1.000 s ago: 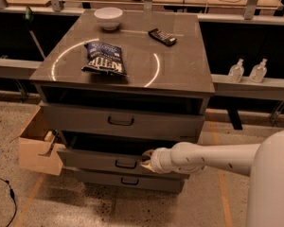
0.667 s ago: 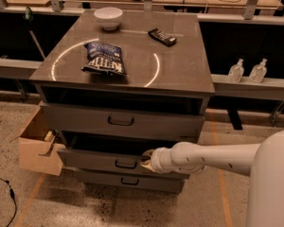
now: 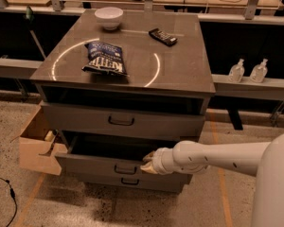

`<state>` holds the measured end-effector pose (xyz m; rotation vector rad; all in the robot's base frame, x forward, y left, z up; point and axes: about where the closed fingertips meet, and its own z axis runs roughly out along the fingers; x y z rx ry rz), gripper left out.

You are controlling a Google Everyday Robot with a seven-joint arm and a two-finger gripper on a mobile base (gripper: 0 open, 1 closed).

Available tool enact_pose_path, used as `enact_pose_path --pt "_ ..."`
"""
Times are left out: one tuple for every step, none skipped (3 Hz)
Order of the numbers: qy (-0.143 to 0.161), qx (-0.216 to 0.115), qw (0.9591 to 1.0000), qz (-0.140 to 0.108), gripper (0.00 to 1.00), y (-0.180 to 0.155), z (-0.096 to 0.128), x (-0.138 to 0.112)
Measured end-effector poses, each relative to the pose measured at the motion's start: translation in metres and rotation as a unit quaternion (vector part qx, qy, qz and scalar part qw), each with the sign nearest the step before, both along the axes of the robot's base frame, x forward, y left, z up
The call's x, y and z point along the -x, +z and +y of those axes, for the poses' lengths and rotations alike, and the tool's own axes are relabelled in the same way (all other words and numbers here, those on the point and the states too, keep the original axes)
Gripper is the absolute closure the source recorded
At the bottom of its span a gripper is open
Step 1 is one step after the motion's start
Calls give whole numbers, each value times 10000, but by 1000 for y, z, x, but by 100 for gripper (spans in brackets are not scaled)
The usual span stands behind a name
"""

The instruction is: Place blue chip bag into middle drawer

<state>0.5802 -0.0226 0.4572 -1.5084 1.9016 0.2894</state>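
Shows the middle drawer point(image 3: 94, 163) pulled partly out, with a dark open gap just behind the gripper point(image 3: 148, 162). Puts that gripper at the drawer's front top edge; cannot tell its grip state. Reads white "KETTLE" lettering on the crinkled blue chip bag point(image 3: 105, 59), lying above-left of the gripper on the cabinet top point(image 3: 180, 65).

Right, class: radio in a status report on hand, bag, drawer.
Hand at middle drawer front edge, beside its handle. Drawer partly open. Blue chip bag on cabinet top, unheld. Bowl and black packet lie apart from it.
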Motion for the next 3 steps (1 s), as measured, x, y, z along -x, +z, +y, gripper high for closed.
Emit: enact_pose_path --pt "23 -2 9996 270 88 10 -3 20" --pt "25 -2 9996 289 65 11 -3 22" --pt "25 -2 9996 290 41 12 -3 22"
